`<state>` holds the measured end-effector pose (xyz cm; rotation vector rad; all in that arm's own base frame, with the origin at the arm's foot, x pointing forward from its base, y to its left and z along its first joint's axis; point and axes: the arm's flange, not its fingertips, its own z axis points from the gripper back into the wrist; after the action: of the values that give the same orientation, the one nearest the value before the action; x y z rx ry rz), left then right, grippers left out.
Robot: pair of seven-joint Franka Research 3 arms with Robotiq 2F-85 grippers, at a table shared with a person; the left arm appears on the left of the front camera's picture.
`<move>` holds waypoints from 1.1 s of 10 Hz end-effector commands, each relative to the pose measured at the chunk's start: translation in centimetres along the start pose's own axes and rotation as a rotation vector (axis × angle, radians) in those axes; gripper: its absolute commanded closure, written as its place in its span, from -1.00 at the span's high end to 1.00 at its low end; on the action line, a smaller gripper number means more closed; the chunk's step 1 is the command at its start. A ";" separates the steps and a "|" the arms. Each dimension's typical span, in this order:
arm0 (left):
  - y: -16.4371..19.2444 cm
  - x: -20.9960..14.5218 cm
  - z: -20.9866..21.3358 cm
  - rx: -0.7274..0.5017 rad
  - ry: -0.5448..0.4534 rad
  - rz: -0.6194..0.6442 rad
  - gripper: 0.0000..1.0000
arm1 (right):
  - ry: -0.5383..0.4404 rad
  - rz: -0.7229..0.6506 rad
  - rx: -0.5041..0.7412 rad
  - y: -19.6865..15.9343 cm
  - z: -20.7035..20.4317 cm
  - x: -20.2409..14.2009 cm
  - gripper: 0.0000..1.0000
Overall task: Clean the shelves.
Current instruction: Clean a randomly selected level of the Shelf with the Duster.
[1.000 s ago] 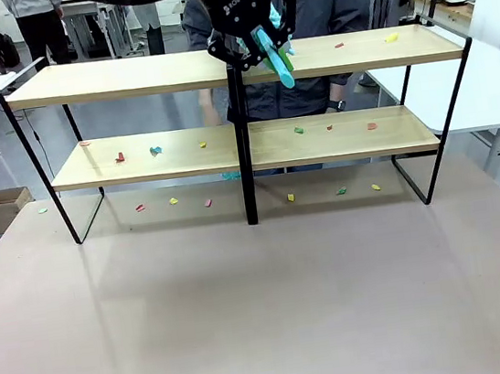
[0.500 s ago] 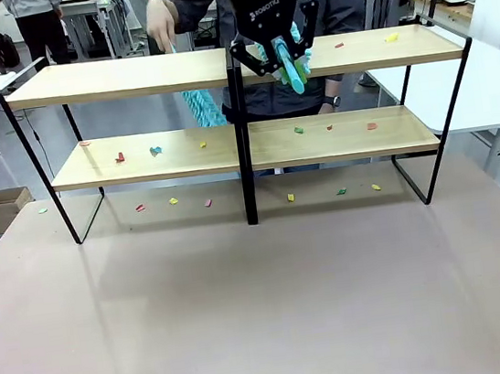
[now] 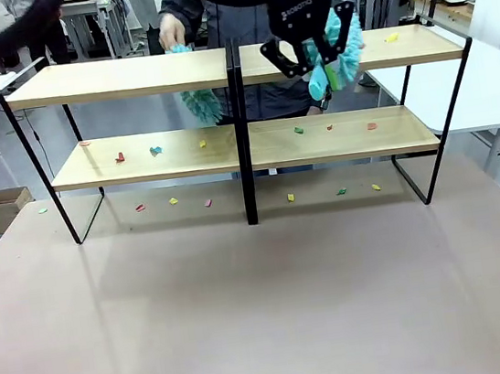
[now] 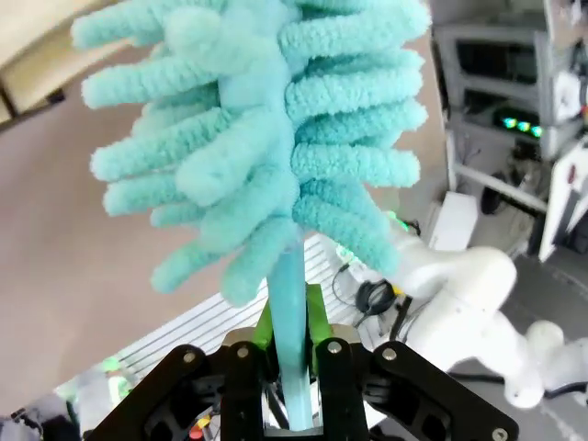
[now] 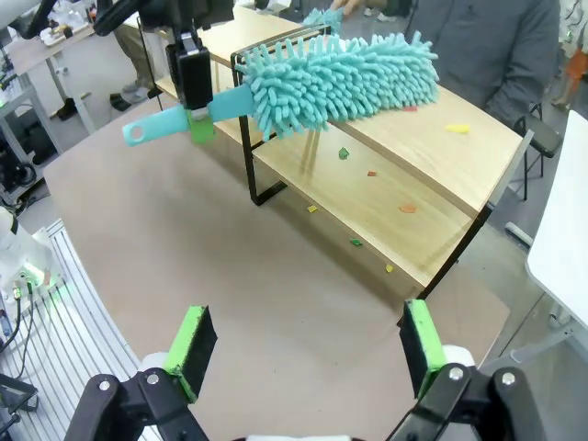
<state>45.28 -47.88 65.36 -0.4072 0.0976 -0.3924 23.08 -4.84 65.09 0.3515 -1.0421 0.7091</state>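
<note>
Two-tier shelves of light wooden boards on a black metal frame (image 3: pixel 125 79): standing at the desk's (image 3: pixel 249 316) far side, carrying coloured scraps (image 3: pixel 155 151).
Person's hand (image 3: pixel 172 29): holding a fluffy teal duster (image 3: pixel 205 105) behind the upper left board.
Left end effector (image 3: pixel 318 58): clamping a second teal duster (image 3: pixel 343 41) by its handle, beside the upper right board, likely for sweeping.
Right end effector (image 5: pixel 306 344): hanging back, spread wide, empty.

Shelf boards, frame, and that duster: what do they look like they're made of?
Shelves: boards look like light wood or wood-look laminate, matte, with faint grain. Frame: thin black metal, probably painted. Duster: fluffy teal chenille-style microfibre fingers. Its handle: smooth teal, likely plastic.
</note>
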 end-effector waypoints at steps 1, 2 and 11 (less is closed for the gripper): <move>-2.8 2.3 1.1 0.012 0.102 -0.117 -1.00 | -0.001 0.001 0.001 0.0 0.0 0.1 1.00; -3.9 2.5 0.8 0.006 0.111 -0.188 -1.00 | -0.001 0.001 0.001 0.0 0.0 0.1 1.00; 0.3 -4.5 3.7 -0.025 0.397 -0.585 -1.00 | -0.001 0.001 0.001 0.0 0.0 0.1 1.00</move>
<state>41.69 -44.13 68.29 -0.3384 0.3844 -1.0165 23.07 -4.84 65.09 0.3514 -1.0421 0.7091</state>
